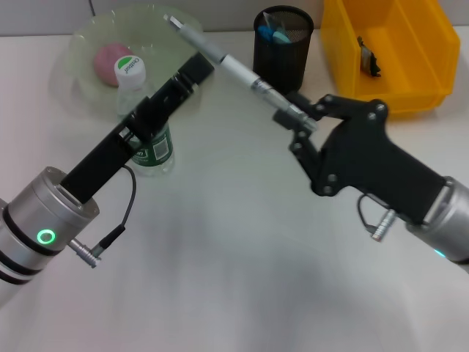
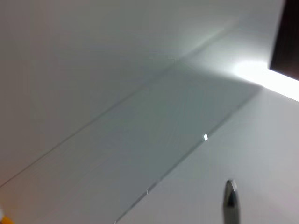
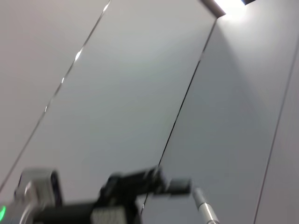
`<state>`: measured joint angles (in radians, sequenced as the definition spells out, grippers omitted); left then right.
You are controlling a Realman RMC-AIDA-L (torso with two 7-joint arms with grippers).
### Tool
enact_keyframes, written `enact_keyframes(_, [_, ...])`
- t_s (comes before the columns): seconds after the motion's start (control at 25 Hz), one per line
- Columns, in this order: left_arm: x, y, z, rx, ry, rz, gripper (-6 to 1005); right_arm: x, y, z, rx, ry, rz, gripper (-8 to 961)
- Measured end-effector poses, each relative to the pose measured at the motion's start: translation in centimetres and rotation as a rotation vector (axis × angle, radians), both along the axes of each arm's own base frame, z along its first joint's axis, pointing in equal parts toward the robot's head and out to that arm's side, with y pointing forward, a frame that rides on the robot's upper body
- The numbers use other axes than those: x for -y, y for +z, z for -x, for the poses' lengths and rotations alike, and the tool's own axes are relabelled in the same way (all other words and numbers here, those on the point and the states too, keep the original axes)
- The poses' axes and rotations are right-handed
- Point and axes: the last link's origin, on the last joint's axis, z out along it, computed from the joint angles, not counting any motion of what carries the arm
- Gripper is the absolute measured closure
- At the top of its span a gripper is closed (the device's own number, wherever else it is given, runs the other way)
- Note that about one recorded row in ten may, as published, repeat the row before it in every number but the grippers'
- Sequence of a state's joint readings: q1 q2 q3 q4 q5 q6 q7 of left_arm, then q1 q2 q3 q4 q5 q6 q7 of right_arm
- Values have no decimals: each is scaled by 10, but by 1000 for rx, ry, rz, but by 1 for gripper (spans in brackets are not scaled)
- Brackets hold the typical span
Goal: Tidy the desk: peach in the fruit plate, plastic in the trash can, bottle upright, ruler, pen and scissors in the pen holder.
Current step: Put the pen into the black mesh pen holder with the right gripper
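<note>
- Head view: right gripper (image 1: 299, 123) is clamped on one end of a silver pen (image 1: 234, 70), which it holds in the air just beside the pen holder (image 1: 283, 45), on the fruit plate side of it. Likely held at its end so the free tip can be dropped into the cup.
- Pen's long axis runs on a slant, the free tip pointing up and away toward the fruit plate (image 1: 88, 40); it is not yet vertical over the holder.
- Holder already shows blue scissors (image 1: 276, 32) inside. Peach (image 1: 111, 61) sits in the plate; bottle (image 1: 139, 110) stands upright beside it; trash can (image 1: 388, 51) holds a dark scrap.
- Left gripper (image 1: 192, 71) reaches past the bottle toward the pen's shaft; its finger state cannot be told.
- Left wrist view: only wall and ceiling panels, plus the pen's tip at the frame edge.
- Right wrist view: same panels; the left arm and pen show low in frame.
</note>
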<state>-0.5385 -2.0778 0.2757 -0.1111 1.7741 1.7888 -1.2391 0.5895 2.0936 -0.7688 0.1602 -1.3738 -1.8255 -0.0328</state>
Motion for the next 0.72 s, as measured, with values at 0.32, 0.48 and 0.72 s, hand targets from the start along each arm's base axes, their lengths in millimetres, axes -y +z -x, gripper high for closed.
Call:
enact_keyframes(0.32, [14,18,16,-286,-276,-137,211,-2,45,-21,-184,-69,165,816])
enact_keyframes(0.48, [25,25,35,-455,-373,-197,212,-11,81,-33,-212,-113,257,816])
enact_keyframes(0.72, [31,24,53,-621,-428,-247,213,-30,130,-39,-162,-230,420,816])
